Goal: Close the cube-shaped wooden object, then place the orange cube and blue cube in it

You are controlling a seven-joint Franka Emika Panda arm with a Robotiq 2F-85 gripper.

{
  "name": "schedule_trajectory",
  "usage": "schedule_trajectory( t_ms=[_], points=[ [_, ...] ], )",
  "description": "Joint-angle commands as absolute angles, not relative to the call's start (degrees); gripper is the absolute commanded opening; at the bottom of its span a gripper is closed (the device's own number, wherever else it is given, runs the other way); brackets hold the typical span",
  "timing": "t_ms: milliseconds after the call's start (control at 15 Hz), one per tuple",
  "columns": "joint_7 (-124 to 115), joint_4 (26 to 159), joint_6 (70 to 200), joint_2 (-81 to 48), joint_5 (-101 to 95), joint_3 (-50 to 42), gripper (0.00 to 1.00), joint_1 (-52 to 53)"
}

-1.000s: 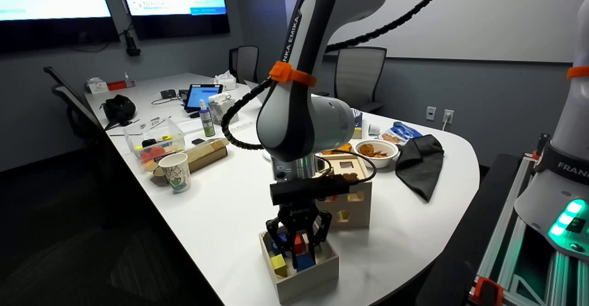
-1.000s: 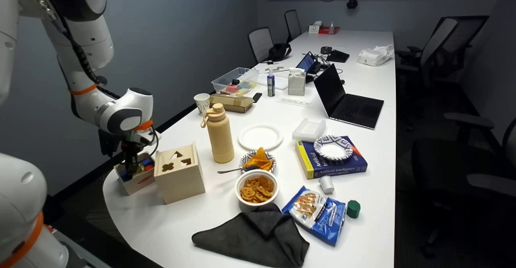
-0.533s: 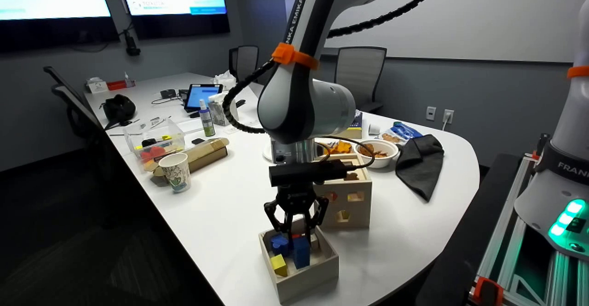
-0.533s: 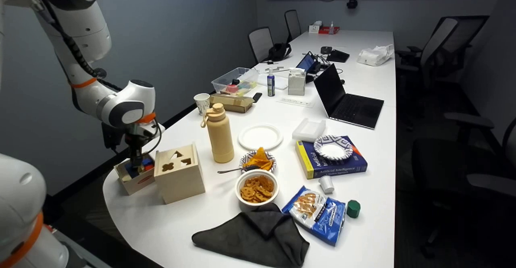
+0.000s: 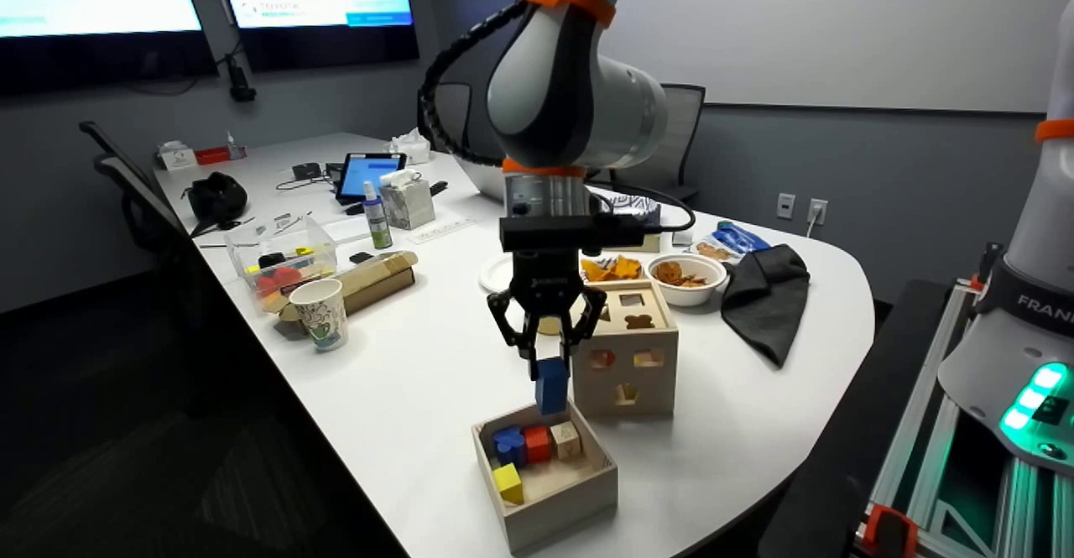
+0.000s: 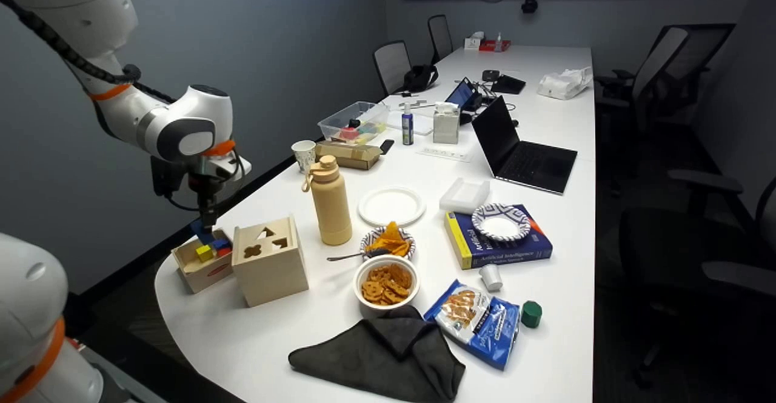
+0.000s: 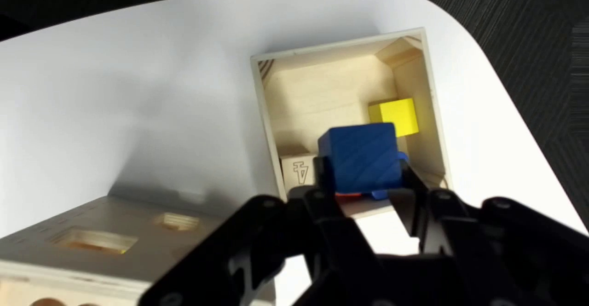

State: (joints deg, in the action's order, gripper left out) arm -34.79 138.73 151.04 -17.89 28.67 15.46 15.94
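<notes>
Grained blue block (image 7: 366,158) pinched aloft

Jaws of the gripper (image 5: 550,363) clasp its sides; below them, a square open wooden tray (image 5: 564,509) holding a yellow cube (image 7: 400,116); beside them, the cube-shaped wooden box (image 5: 625,372) with shaped cut-outs

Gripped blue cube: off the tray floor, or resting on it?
Off: in an exterior view, the end effector holds the blue cube clear above the tray floor.

Wrist view: cube-shaped box (image 7: 145,259) cut off; red block (image 7: 348,195) mostly hidden behind blue cube (image 7: 366,158).
</notes>
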Motion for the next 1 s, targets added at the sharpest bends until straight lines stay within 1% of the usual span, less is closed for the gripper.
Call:
schedule_trajectory(
  t_ms=[0,200,333,600,933],
  points=[
    [-37.1,144.0,145.8,-6.4,29.7,14.5,0.11,14.7],
    [-40.6,146.1,142.3,0.4,29.5,12.6,0.11,13.2],
    [-45.9,147.2,142.7,3.1,26.7,10.9,0.11,12.2],
    [-49.0,148.7,142.5,5.7,25.1,8.7,0.11,9.2],
    [-49.2,149.0,139.8,5.2,20.9,6.2,0.11,5.8]
  ],
)
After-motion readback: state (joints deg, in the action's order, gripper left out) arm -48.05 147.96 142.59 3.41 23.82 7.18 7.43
